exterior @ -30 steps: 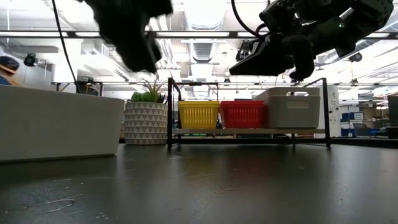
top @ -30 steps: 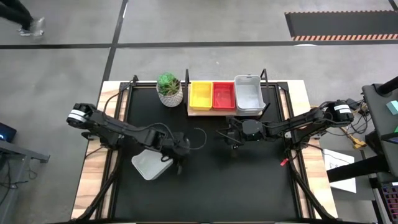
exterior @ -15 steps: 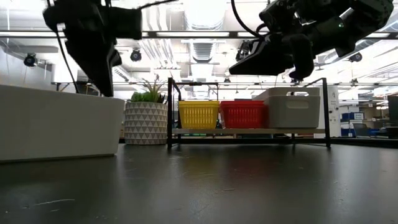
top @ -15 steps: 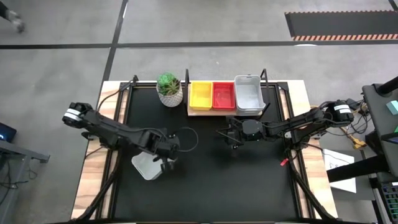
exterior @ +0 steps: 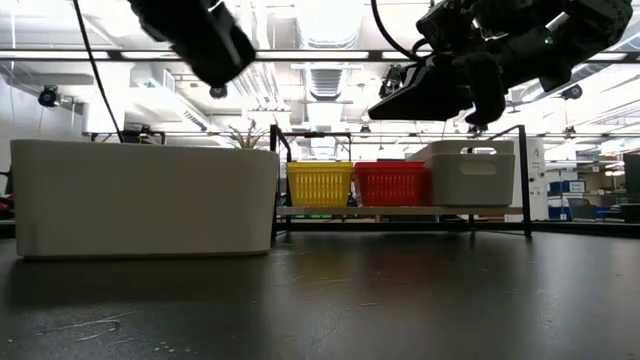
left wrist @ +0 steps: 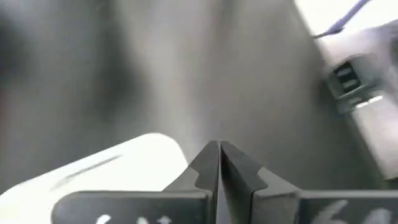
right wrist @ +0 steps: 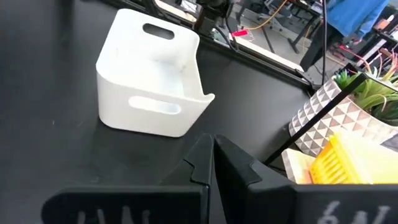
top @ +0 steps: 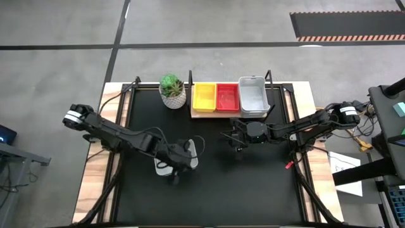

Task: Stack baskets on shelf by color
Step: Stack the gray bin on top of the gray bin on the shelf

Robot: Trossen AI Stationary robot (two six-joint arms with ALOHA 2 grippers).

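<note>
A loose white basket (top: 162, 167) stands on its base on the black table, left of the middle; it also shows in the low view (exterior: 145, 198) and the right wrist view (right wrist: 152, 81). My left gripper (top: 177, 161) is shut (left wrist: 219, 149) and sits over this basket, hiding most of it from above. On the wooden shelf (top: 201, 114) at the far edge sit a yellow basket (top: 204, 96), a red basket (top: 228, 96) and a grey-white basket (top: 252, 95). My right gripper (top: 235, 140) is shut (right wrist: 211, 146) and hovers in front of the shelf. My left gripper is shut and sits beside the white basket's rim (left wrist: 124, 158), but I cannot tell whether it touches it. In the low view it appears above the basket's top edge (exterior: 150, 143). The basket stands flat on the table.
A plant in a white patterned pot (top: 173, 92) stands left of the shelf. Black metal posts (exterior: 272, 180) frame the shelf. Cables run along both arms. Bare black tabletop (top: 240, 190) lies toward the near edge.
My left gripper swung toward the table's left and dipped at the white basket, then came back toward the right and rose. The basket slid along the table toward the right edge and stays upright on its base.
</note>
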